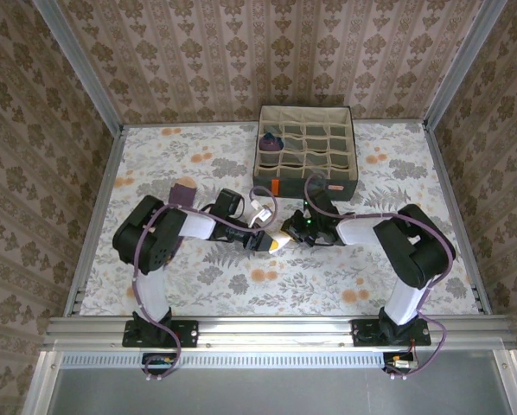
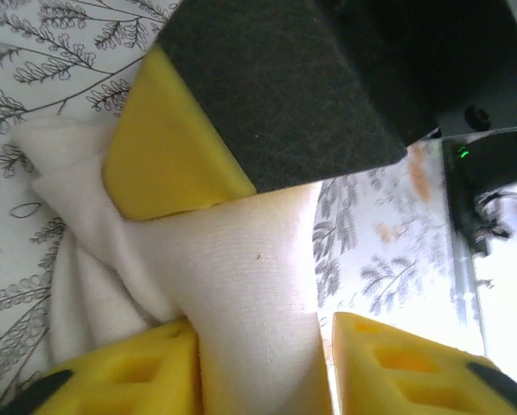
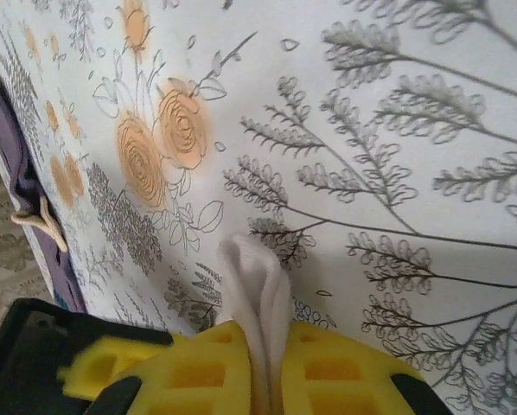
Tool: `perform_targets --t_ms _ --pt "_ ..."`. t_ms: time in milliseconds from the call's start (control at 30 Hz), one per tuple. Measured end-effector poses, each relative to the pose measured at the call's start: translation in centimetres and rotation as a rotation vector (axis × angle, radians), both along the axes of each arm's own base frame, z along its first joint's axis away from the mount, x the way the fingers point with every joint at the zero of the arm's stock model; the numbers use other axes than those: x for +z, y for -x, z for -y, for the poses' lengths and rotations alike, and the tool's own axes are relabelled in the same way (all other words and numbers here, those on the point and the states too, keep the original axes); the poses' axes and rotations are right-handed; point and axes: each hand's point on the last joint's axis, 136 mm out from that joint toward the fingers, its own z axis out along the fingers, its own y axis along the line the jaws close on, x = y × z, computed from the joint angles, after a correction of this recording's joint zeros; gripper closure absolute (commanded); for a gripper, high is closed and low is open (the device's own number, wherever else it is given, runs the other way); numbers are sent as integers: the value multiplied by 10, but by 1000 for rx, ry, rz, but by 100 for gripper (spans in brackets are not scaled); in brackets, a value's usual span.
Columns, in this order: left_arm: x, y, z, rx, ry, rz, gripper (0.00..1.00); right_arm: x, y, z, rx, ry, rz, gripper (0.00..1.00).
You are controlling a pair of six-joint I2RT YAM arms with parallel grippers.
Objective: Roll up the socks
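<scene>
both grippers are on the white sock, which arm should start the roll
Probably the right. The right gripper pinches a thin folded edge of the white sock, so it could curl that end over. The left gripper is opening around the sock's wider middle, better suited to steadying it.

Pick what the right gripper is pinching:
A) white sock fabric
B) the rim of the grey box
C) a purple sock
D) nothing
A: in the right wrist view, the right gripper is clamped on a fold of the white sock.
</scene>
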Motion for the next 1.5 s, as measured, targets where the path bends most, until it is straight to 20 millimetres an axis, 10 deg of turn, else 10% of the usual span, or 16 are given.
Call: perform_targets --t_ms 600,867,1067,1500 --pt "117 -53 -64 358 20 540 0 145 -24 23 294 237 687 100" --pt "115 -89 -102 536 -104 547 0 179 -49 51 377 367 869 100" --pt "103 -120 -87 525 -152 470 15 212 -82 55 411 449 991 100" --pt "123 -219 -38 585 -119 390 50 194 -162 69 492 595 1047 100"
